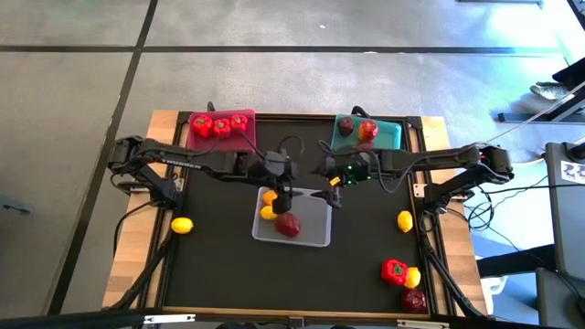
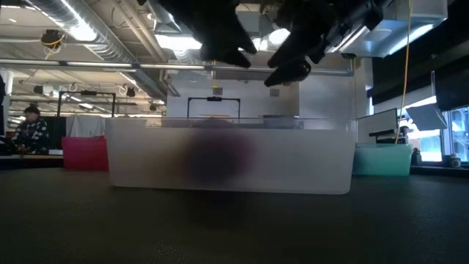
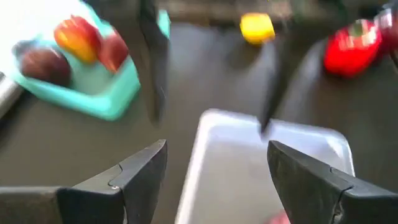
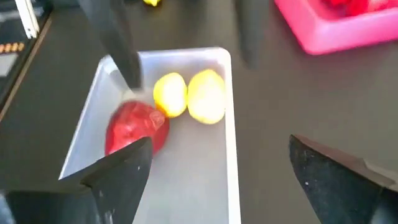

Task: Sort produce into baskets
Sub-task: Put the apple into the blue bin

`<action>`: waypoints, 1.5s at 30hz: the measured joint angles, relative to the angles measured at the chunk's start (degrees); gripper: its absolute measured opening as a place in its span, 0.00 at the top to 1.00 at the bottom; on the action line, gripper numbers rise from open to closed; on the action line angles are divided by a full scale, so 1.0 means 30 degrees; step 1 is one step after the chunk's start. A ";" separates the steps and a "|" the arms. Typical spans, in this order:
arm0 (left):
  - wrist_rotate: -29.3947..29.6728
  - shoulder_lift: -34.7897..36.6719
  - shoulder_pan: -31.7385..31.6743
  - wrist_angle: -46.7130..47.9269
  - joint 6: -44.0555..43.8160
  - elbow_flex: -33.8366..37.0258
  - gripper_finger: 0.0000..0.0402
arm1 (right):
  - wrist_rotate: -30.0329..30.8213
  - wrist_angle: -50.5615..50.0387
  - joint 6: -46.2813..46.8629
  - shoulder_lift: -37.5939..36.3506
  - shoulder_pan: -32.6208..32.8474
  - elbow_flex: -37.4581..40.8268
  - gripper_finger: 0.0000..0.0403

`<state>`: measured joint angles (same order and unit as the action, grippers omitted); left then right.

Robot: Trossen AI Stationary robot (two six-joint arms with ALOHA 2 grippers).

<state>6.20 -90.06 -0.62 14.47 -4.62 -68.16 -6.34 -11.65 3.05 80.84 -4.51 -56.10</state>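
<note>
The left gripper [image 1: 283, 203] hung with its jaws spread and empty just above the grey-white tray [image 1: 315, 236], over the tray's back-left part beside the two lemons [image 4: 189, 94] lying there. The right gripper [image 1: 333, 194] also had its jaws spread and held nothing, poised above the tray's back-right corner. Inside the tray, in front of the lemons, lay a dark red apple [image 1: 288, 225]. Behind the tray to the left stood the pink tray [image 1: 239, 139] holding three red bell peppers [image 1: 221, 125]; behind it to the right stood the teal tray [image 1: 390, 137] with three apples [image 1: 357, 128]. Loose on the table mat, one lemon [image 1: 182, 225] lay well left of the grey-white tray, another lemon [image 1: 404, 220] to its right, and farther right toward the front a pepper [image 1: 394, 270], a lemon [image 1: 412, 277] and an apple [image 1: 413, 300] clustered together.
</note>
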 joint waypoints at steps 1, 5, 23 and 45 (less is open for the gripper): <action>-0.0071 0.0000 0.0121 0.0545 -0.0163 0.0000 0.32 | 0.0048 -0.0323 0.0000 0.0000 0.0000 0.0000 0.08; -0.0358 -0.0008 0.0549 0.2107 -0.1650 0.0000 0.29 | 0.0063 -0.1114 0.0019 0.0000 0.0000 0.0000 0.08; -0.2672 -0.1734 0.2908 0.6474 -0.1998 0.0193 0.16 | -0.0795 0.0590 0.0054 0.0718 0.1664 -0.0001 0.08; -0.1303 -0.4051 0.1226 0.1678 0.0073 0.1668 0.16 | -0.1767 0.2569 0.0301 0.5626 0.3016 0.0007 0.08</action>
<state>2.29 -102.21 3.06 19.51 -4.40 -63.16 -11.65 -3.95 3.95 97.72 4.54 -56.07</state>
